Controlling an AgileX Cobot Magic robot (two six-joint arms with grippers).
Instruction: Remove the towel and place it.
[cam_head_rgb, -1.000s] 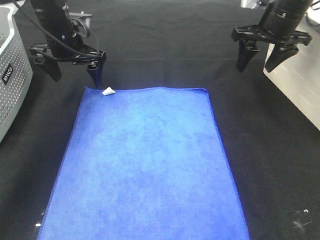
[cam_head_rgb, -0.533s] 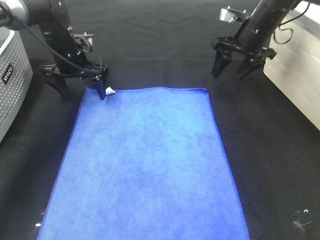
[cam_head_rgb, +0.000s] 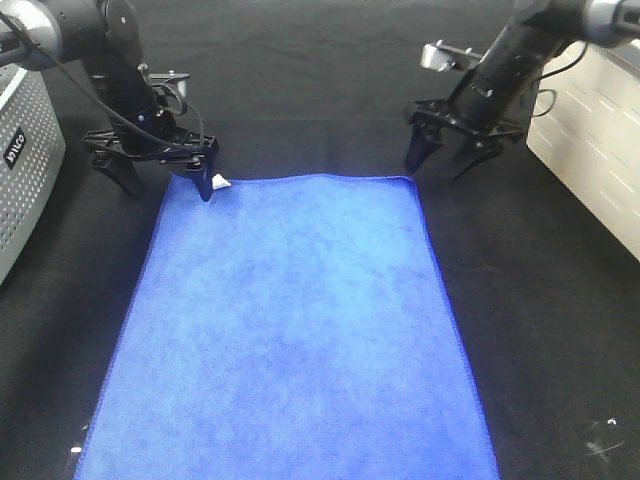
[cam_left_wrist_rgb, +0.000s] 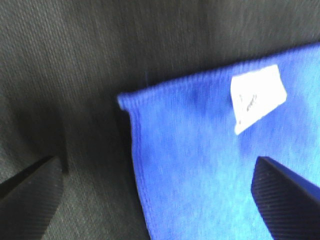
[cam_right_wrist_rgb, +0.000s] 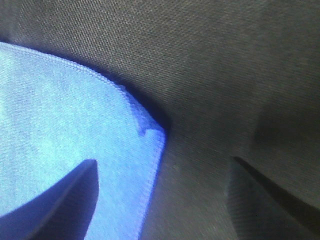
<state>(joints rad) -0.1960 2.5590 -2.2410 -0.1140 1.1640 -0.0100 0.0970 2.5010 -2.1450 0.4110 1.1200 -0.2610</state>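
Moved: both arms have come down and inward since a second ago, and the right claw (cam_head_rgb: 433, 172) has travelled farther, from up by the table's edge to the towel's corner.
Towel: large rectangular royal-blue fuzzy microfibre towel (cam_head_rgb: 300, 330), lying flat on the black cloth table covering (cam_head_rgb: 300, 90).
Key relation: its short edge runs from one claw to the other, and its long axis stretches straight away from both; each claw has its own corner, neither clearly nearer.
Left claw (cam_head_rgb: 168, 190): spread wide and gripping nothing. It straddles the corner, with one finger on the blue just beside the small white tag (cam_head_rgb: 219, 182) and the other out over the black cloth.
Right claw: also parted and empty, with one finger over the blue and the other beyond the corner.
Contact: I cannot tell whether the tips press the fabric.
Next, as I judge: pinch both corners together.
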